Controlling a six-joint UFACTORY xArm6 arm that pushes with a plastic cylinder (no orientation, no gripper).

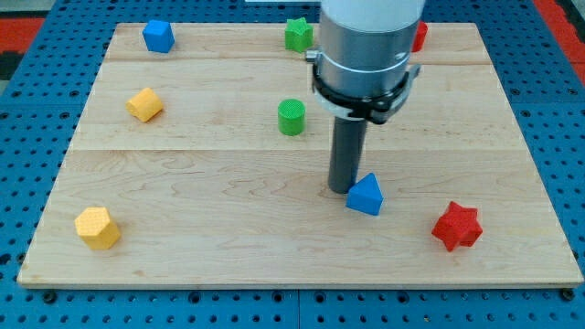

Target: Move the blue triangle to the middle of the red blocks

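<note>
Eight small coloured blocks are scattered over a pale wooden board (228,210), which is laid on a blue pegboard table (37,137). No gripper is fitted on this arm, so nothing can be said to be open, closed or holding; only a straight dark rod is seen, and my tip (345,190) is set down on the wood right at the upper-left edge of the blue triangular block (366,195), touching it or as good as.

That blue triangle is found a bit right of centre, in the lower half of the board. The red star-shaped block (456,227) is placed to its lower right, near but clearly apart. A second red block (420,36) is mostly hidden behind the arm's grey housing at the view's top, so its shape can't be made out.

Elsewhere, a green cylinder (291,117) is seen up and left of the tip, a green star (297,34) at the top edge, a blue cube-ish block (158,36) at the top left, a yellow block (144,104) below it, and another yellow block (97,228) at the bottom left.
</note>
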